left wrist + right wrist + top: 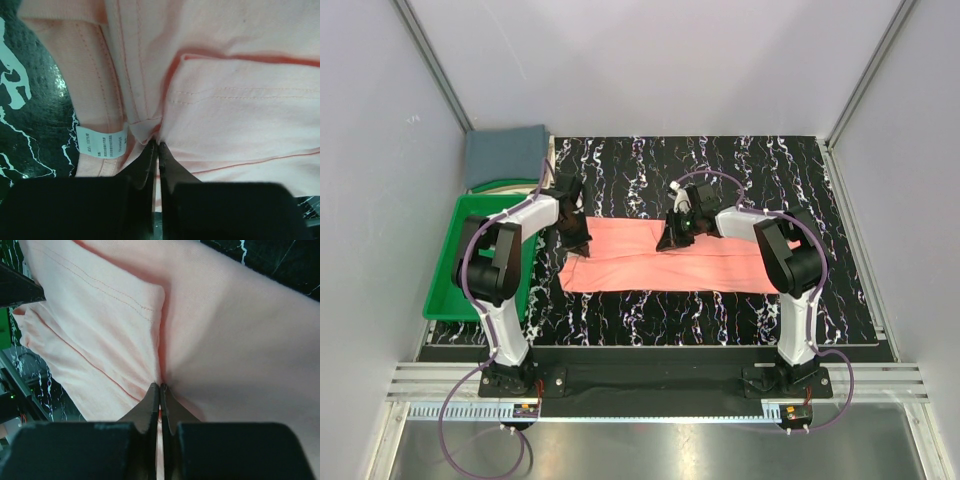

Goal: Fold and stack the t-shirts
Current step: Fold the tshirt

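The pink shirt [660, 262] lies as a long band on the surface [740, 170], its long axis running left to right in front of both arms. The left fingers [577, 238] are closed on its left end, about midway between the far and near edges. The right fingers [672, 240] are closed on the lengthwise crease about midway along, so the right half lies beyond them, unheld. In both wrist views the cloth bunches right at the closed tips. Any fold probably has to carry the held cloth toward the bases, both arms moving together.

A white neck label [102, 142] lies just left of the left fingers [152, 155]; its print is too small to read.

The blue-grey shirt [505, 155] lies folded at the far left corner, beyond the green tray [445, 300].
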{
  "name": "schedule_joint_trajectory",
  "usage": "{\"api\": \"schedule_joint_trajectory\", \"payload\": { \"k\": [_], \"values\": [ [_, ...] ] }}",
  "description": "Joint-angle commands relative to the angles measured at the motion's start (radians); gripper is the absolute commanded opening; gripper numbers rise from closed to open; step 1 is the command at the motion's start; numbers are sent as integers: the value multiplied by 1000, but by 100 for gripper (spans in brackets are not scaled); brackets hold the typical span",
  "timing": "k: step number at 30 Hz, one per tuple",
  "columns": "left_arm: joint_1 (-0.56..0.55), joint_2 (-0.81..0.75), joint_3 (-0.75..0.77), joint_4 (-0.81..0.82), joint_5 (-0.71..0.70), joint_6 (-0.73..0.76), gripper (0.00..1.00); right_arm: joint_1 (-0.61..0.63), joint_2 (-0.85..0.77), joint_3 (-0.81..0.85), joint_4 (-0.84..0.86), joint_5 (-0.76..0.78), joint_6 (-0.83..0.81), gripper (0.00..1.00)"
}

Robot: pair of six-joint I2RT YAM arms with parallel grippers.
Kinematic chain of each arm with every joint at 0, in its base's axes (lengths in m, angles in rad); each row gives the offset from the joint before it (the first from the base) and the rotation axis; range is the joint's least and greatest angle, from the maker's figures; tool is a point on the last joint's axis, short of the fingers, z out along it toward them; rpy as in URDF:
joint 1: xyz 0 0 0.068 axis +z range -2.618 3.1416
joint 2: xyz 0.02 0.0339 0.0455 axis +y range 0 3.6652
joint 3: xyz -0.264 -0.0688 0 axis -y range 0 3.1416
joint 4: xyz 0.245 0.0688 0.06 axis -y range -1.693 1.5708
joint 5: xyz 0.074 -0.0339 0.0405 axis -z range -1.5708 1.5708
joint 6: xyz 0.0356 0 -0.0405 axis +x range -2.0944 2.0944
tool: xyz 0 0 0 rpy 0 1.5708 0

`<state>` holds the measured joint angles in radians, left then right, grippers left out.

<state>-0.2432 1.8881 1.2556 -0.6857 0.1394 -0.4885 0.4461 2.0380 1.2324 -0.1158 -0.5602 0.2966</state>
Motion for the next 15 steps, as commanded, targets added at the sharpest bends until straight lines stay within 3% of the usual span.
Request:
{"api": "schedule_joint_trajectory", "payload": {
  "k": [1,3,5,6,10,15],
  "values": [
    [-1,-27,-15,14,-80,-10,2,8,-39,-28,15,29,3,3],
    [-1,-33,-13,9,-92,-12,1,8,-44,-31,15,29,7,2],
    [1,-40,1,-3,-89,-10,2,9,-47,-28,15,29,10,8],
    [-1,-41,8,-11,-87,-9,4,8,-55,-28,13,34,15,18],
    [1,-85,71,-63,-90,2,20,8,-107,-22,-36,66,29,31],
    [1,-127,168,-95,-57,25,29,6,-199,-1,-117,128,90,39]
  ]
}}
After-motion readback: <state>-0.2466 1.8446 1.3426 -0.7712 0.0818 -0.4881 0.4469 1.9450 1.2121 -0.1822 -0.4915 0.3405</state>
